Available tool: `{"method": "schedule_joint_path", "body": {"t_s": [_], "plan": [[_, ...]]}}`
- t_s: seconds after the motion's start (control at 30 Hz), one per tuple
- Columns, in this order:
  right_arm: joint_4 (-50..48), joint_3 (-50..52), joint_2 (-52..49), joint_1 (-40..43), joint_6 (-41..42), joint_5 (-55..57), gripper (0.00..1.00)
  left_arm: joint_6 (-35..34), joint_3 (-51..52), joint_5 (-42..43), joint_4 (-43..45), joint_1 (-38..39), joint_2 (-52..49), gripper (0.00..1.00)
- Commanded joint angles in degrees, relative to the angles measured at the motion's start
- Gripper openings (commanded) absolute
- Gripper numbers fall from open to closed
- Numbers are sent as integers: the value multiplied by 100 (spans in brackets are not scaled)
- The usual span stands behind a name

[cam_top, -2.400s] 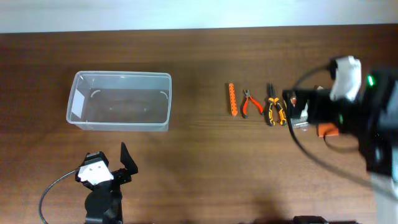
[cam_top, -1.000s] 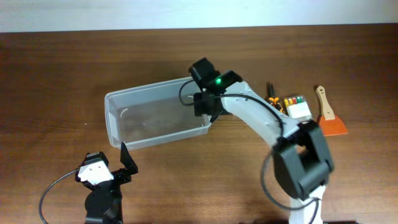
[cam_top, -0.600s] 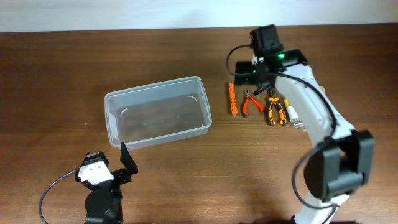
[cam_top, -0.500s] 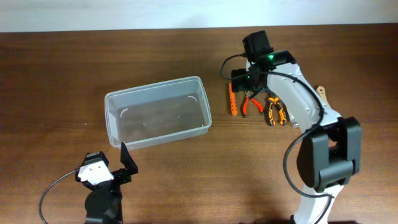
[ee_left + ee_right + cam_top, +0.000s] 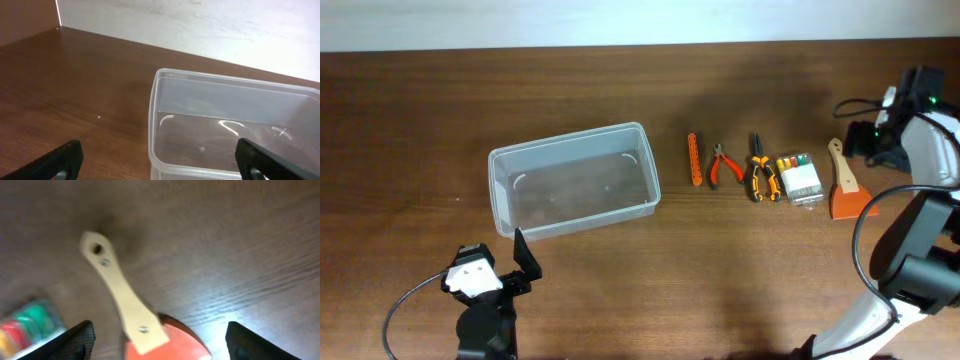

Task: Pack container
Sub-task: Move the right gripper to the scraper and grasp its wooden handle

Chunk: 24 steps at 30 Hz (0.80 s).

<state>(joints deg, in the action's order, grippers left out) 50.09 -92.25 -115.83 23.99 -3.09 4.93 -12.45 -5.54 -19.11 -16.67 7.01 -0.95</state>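
Jaws wide on both arms, nothing held. Nearest: left gripper [image 5: 158, 162], parked just on the near side of the container [image 5: 566, 139] and facing its near wall. Idle, by the look of it. Container is clear plastic, empty, lying a little askew on the table [image 5: 420, 100].

Well to the container's right, roughly level with its far half, is a row of tools. Orange bar [image 5: 694, 160] is closest to it, then red pliers [image 5: 724, 165], yellow pliers [image 5: 760, 172], bit case [image 5: 799, 179], and scraper [image 5: 844, 186] last.

Farthest from the container: right gripper [image 5: 161, 340], over the scraper. Wrist view is blurred. It shows the wooden handle running up between the spread fingers and the orange blade at the bottom edge.

Judgement: nothing packed yet. Step in hand is the first pick, scraper the likely target.

To do it well:
- Centre over the handle, not the blade.
- Turn the wrist so the fingers straddle the handle's narrow width.
- Go down until the tips all but touch the table, since the handle lies flat.
- Grip close to the blade end so it doesn't droop.
- Lift clear before crossing toward the container, passing above the other tools.
- Release low inside, against one wall, leaving floor for the rest.
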Motion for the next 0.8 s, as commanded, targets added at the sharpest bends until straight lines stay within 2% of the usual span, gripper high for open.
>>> {"method": "schedule_joint_path", "body": {"t_s": [0.0, 0.13, 0.4, 0.7, 0.77], "plan": [[-402, 481, -4, 83, -103, -192, 84, 50, 22, -22, -4, 24, 26, 99], [-776, 925, -7, 74, -358, -627, 84, 50, 22, -22, -4, 24, 26, 99], [-1110, 1266, -61, 74, -382, -688, 87, 50, 22, -22, -4, 24, 26, 99], [-1108, 1266, -529, 74, -378, -876, 75, 50, 22, -20, -4, 24, 26, 99], [-1106, 1266, -542, 74, -378, -881, 75, 50, 22, -20, -4, 24, 26, 99]]}}
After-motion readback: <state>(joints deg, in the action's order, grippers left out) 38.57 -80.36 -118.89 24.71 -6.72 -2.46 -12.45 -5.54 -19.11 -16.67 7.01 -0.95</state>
